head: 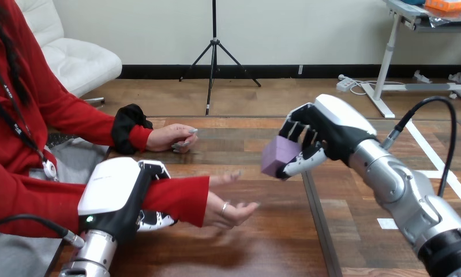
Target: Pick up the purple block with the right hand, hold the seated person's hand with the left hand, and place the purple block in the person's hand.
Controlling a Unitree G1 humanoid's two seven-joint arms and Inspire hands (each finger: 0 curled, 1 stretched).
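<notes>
Closest to the lens, at about seven o'clock in my head view, sits the left hand (115, 190), clamped across the person's forearm (179, 196) in its red sleeve. Its thumb lies under the sleeve and its fingers hook over the top, so it grips the forearm just behind the wrist, not the hand itself. Past that grip, toward the middle of the view, the person's open hand (231, 209) lies palm up with fingers loosely spread, low over the wooden table (262, 248); I cannot tell whether it rests on the wood. The person's other hand (171, 137) lies on the table at about ten o'clock, clear of the work.

At two o'clock from the open palm, the right hand (326, 130) hangs in the air with the purple block (277, 154) pinched between its thumb below and its curled fingers above. The block is off the table, higher than the palm and apart from it.

As I read it, the pick is done and the steadying grip is on, so the step in hand is the carry to the palm. Next I would bring the right hand toward eight o'clock and downward until the block sits over the middle of the palm. I would then loosen the thumb and fingers only when the block is low enough to settle instead of dropping or rolling off the person's fingertips
</notes>
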